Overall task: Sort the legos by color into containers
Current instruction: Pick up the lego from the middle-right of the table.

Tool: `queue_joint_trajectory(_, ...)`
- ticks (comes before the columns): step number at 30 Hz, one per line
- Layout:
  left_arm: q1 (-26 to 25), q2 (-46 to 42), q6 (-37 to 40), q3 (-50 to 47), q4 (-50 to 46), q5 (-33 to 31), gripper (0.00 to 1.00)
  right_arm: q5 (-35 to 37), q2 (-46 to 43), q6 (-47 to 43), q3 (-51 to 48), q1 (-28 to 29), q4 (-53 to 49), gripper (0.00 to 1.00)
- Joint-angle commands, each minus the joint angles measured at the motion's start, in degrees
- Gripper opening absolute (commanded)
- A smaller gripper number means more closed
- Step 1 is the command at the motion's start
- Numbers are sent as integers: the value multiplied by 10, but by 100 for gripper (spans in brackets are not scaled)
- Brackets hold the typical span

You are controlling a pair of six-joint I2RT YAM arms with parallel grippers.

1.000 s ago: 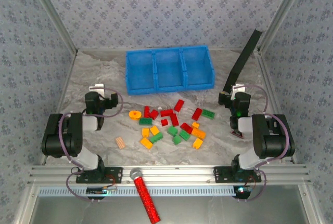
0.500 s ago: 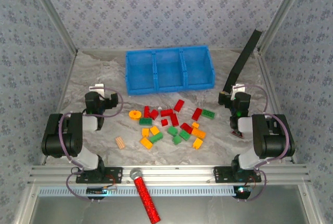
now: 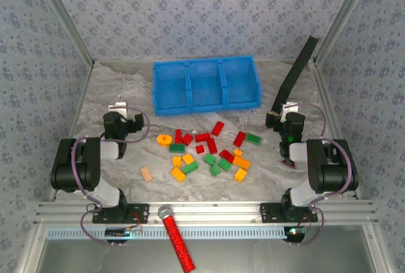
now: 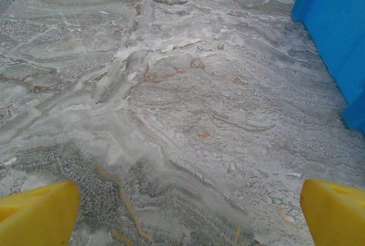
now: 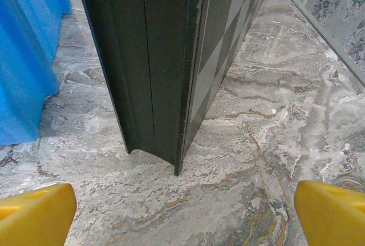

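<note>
Change: nothing has shifted since the earlier frames; both arms sit folded at their bases and every brick lies where it was.
Left jaws: spread wide and empty, low over bare bench [image 4: 171,115], with the blue tray's wall at their right edge. They look parked so that the pile stays unobstructed.
Tan block [image 3: 146,173]: alone, left of the pile; not part of the sort.
Legos [image 3: 209,152]: red, green and yellow-orange, mixed loose at mid-bench between the arms, with the round yellow piece [image 3: 164,139] on the left fringe. None is sorted yet.
Containers [image 3: 205,86]: a blue tray just behind the pile, its three compartments side by side and all empty, apparently reachable by either arm.
Right jaws: also wide apart and holding nothing, facing a dark panel [image 5: 154,57] that leans up toward the right frame post.
</note>
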Motion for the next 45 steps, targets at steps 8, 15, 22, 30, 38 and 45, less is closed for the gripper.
queue_joint_trajectory(8,4,-9,7,11,9,11,99,1,-1,5,4,-2,10,100)
queue_joint_trajectory(15,3,-88,19,139,-260,11,99,-142,-46,-42,18,-10,-56,100)
queue_joint_trajectory(22,-15,-135,-1,232,-410,64,99,-236,-143,-196,82,77,-278,100)
queue_joint_trajectory(30,-54,-164,19,235,-447,70,99,-252,-106,-344,269,159,-660,93)
queue_joint_trajectory(38,-58,-177,29,210,-429,71,99,-192,-50,-396,375,185,-888,88)
queue_joint_trajectory(45,-82,-180,56,202,-423,54,99,-142,-18,-410,366,209,-924,86)
